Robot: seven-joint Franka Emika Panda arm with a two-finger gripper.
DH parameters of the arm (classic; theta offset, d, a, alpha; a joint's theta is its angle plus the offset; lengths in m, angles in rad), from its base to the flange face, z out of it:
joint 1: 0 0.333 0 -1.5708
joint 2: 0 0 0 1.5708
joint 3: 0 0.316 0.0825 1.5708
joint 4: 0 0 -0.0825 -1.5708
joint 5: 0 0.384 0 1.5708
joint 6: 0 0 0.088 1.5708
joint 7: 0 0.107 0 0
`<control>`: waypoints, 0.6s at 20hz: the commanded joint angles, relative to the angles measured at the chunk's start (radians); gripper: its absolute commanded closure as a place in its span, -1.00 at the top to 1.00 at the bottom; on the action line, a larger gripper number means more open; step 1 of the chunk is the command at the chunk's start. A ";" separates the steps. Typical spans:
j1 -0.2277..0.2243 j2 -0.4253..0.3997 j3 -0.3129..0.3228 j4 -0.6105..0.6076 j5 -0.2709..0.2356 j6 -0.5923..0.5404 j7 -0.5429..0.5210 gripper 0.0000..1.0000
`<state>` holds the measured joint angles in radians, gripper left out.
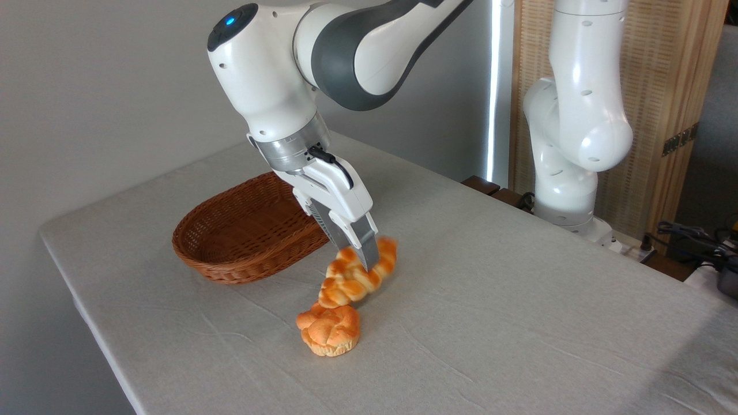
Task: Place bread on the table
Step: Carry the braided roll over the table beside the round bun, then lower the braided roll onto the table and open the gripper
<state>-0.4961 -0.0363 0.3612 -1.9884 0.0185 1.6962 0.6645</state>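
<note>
Camera view, left to right. Brown wicker basket point(245, 233) sits at about 10 o'clock on the desk point(519, 300); what shows of its inside is bare, though the arm hides its right end. So the loaf is already out of it.

Just right of the basket, toward centre, the claw point(369, 260) comes down tilted, its fingers parting around the upper half of the bread point(357, 278). The braided loaf hangs at a slant: top end at 1 o'clock from the claw tip, slightly motion-blurred, lower end pointing to 7 o'clock. Can't tell whether that lower end touches the cloth or hangs just above it; there's a faint shadow under it but no clean contact line.

At 6 o'clock from the loaf, a round knotted bun point(328, 329) rests flat on the desk. The loaf's low end is just beside it, maybe touching its top edge; can't resolve that.

Right side: a stretch of bare cloth, then the arm base point(568, 190) at 2 o'clock.

Status, my read: lift-out and transfer done, placement mostly done. Left: settle the loaf flat on the cloth, finish parting the fingers, pull clear upward. Risk: the low end lands on the bun instead of the desk, so the loaf ends propped or nudges the bun. A small shift toward 3 o'clock would give clean cloth.
</note>
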 commanded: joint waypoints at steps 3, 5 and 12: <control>-0.012 -0.005 0.007 0.000 0.018 -0.009 0.000 1.00; -0.012 -0.005 0.007 0.000 0.018 -0.007 0.000 1.00; -0.012 -0.024 -0.004 0.143 0.003 -0.010 -0.002 1.00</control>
<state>-0.4970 -0.0420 0.3598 -1.9330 0.0185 1.6989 0.6645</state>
